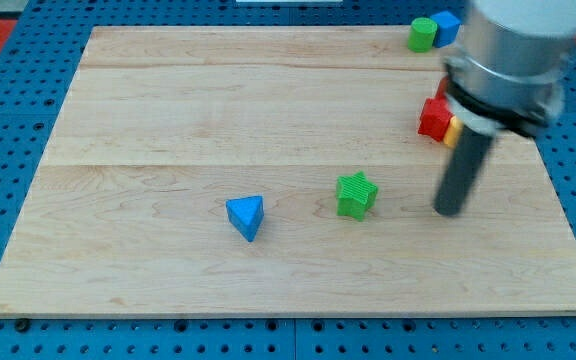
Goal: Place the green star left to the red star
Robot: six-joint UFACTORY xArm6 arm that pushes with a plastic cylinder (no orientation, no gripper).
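Observation:
The green star (356, 194) lies on the wooden board (168, 120), a little right of its middle. The red star (433, 118) sits up and to the right of it, near the board's right side, partly hidden by the arm. My tip (450, 211) rests on the board to the right of the green star, a short gap away, and below the red star.
A blue triangular block (247, 216) lies left of the green star. A green block (423, 34) and a blue block (446, 27) sit at the board's top right. A yellow block (453, 131) peeks out beside the red star, behind the rod.

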